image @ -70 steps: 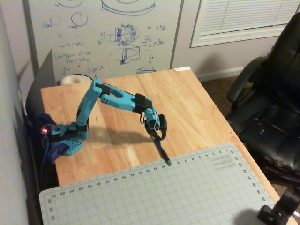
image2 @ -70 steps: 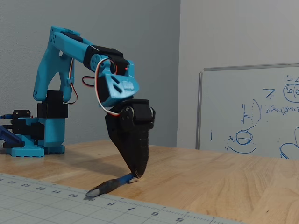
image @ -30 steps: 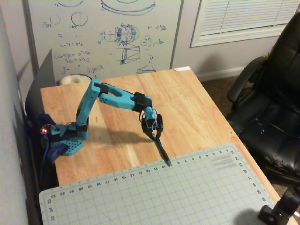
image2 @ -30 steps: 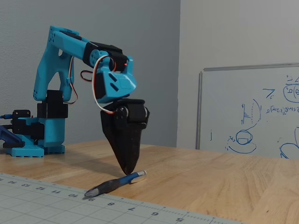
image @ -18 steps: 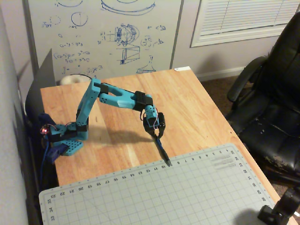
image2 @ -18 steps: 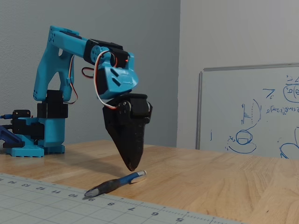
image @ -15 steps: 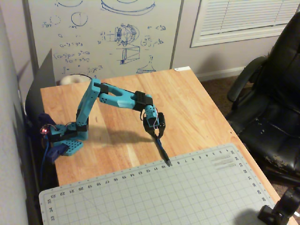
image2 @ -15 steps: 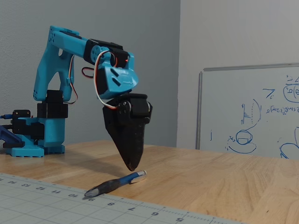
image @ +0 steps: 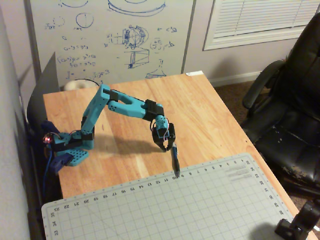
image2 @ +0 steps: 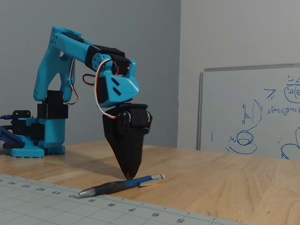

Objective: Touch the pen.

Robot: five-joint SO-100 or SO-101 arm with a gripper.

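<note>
The black, wedge-shaped tool [image2: 128,177] is seen pointing straight down with its jaws drawn together on nothing, its tip just beside the slim dark blue-black pen [image2: 121,185]. Contact cannot be confirmed from either fixed view. A further descent could be judged risky: the thin round barrel might be rolled or flicked aside, or the tip pressed hard into the wooden tabletop [image2: 225,187]. The pen is shown lying flat just beside the tool, its darker end reaching onto the grey gridded cutting mat [image: 200,210].
</note>
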